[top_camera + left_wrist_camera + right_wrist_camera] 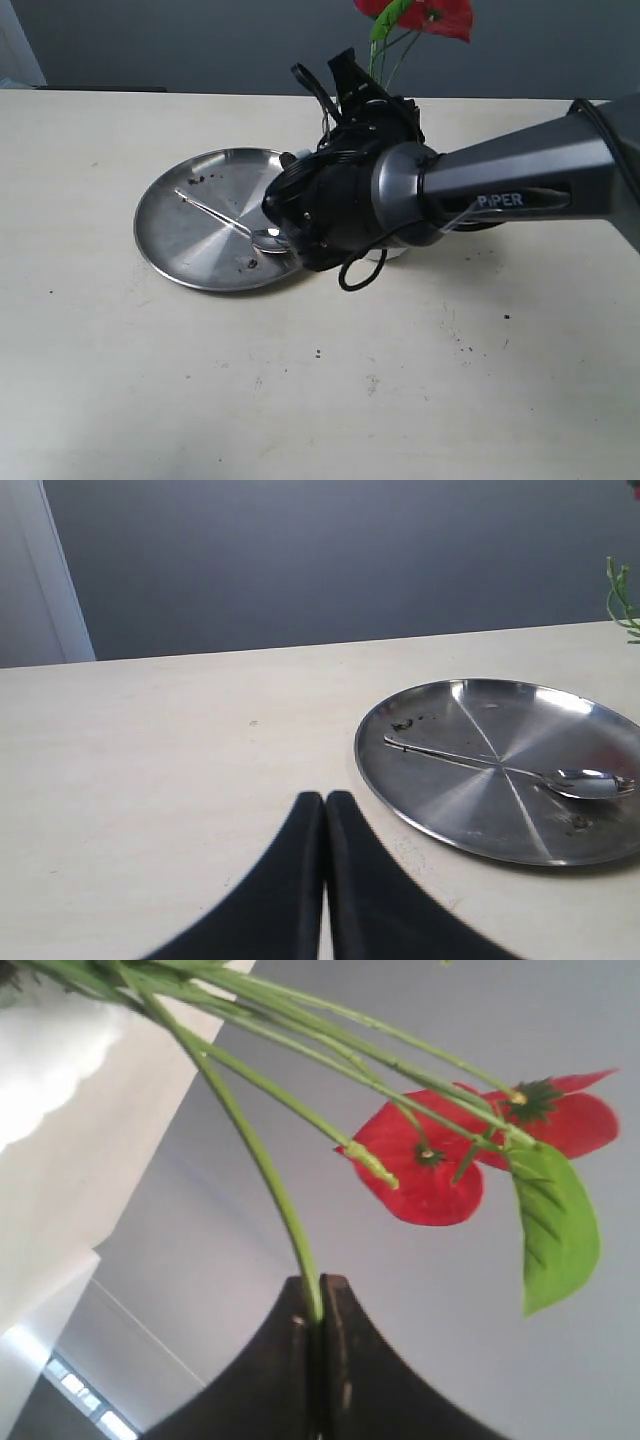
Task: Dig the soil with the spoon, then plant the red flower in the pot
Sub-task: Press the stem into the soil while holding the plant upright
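Pale cream worktop [120, 380] runs back to a grey wall. The left fingers [290, 860] show only in their own wrist view, pressed together tip to tip with nothing between them; the steel plate [185, 245] lies ahead of them, apart. The spoon [222, 219] lies flat in that plate, handle to the left and bowl at the right rim, with a few soil crumbs [196, 181] near the handle end. Just right of the plate the right arm [520, 185] reaches in. Its black wrist hides nearly all of the pot [50, 1060], whose scalloped white rim shows only from the wrist camera. The right fingers [350, 1360] are clenched on one green stem of the red flower [425, 1175]. Blooms and leaf stand beyond the fingertips, cut off by the top edge in the exterior view. Soil inside the pot cannot be made out.
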Controlling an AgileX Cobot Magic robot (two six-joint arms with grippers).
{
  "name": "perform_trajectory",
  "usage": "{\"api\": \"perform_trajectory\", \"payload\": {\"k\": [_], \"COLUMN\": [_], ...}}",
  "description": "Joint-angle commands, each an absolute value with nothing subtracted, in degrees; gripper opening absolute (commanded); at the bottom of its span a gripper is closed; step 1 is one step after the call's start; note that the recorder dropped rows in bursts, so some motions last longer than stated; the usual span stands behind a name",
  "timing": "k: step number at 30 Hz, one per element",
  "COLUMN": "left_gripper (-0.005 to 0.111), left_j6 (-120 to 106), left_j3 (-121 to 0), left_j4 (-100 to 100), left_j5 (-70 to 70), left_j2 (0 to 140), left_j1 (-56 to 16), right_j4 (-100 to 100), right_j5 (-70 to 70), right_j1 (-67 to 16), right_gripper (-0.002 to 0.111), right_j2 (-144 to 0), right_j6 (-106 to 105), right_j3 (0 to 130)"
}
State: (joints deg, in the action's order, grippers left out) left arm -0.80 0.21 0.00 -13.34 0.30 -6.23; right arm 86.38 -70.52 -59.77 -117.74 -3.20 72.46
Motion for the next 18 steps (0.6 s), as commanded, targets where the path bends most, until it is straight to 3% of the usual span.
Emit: {"api": "perform_trajectory", "payload": {"k": [1,18], "left_gripper": [0.000,0.000], "left_j6": [-0.6,-0.6], "left_j3": [0.0,0.0], "left_j4": [0.0,0.0], "left_j5": [-13.3,-13.3], "left_j2": [0.0,0.0], "left_j1": [-6.4,-6.4], "right_j4": [79.5,76.0], "right_j5": [-70.0,-70.0], "right_j1": [-60.1,-65.1], "right_gripper": [-0.001,-0.001], "right_j2": [-116.2,-111.5], "right_j6": [-1.5,11.0], "right_j3": [72.5,60.7]}}
